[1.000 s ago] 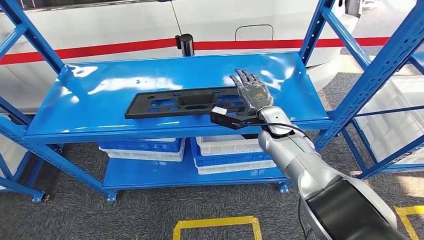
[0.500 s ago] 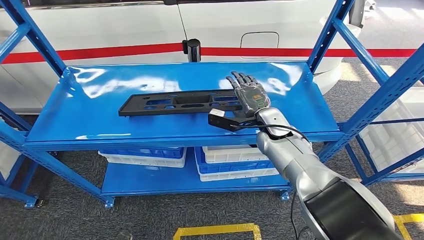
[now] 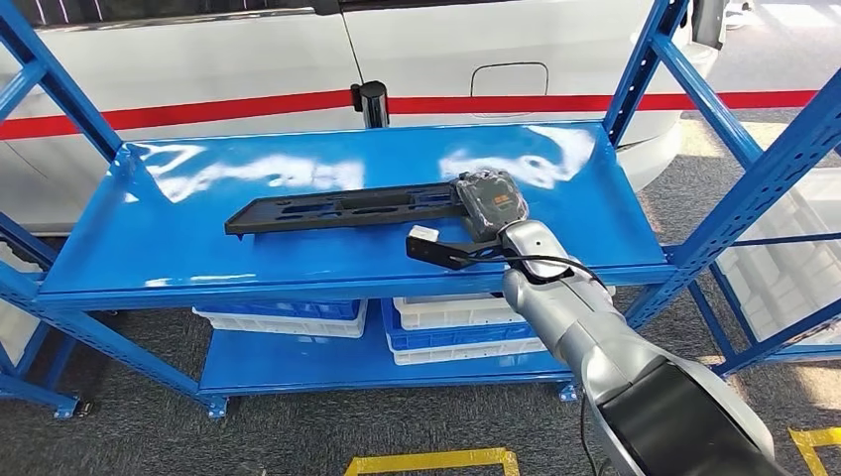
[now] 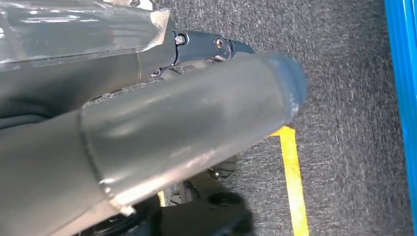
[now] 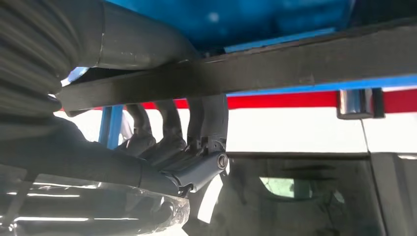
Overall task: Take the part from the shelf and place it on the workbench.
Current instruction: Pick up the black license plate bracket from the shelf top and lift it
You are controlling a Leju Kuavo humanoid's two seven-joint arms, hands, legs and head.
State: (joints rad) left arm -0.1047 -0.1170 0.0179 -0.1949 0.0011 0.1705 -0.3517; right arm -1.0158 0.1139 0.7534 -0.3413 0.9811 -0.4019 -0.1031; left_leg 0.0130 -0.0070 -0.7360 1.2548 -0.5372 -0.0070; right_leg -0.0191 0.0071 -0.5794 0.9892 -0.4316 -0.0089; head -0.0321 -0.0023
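Right robot hand point(image 3: 491, 201) around part point(image 3: 342, 207), crates point(image 3: 283, 311) beneath

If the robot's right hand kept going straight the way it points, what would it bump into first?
Hardly anything left to reach: the right hand already wraps its fingers around the black part. Past that lies bare blue shelf, then probably the white car, though depth is unclear.

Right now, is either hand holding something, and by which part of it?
The right hand grips the long black part at its right end, fingers curled over the edge, part still on the blue shelf. The left hand's state cannot be told.
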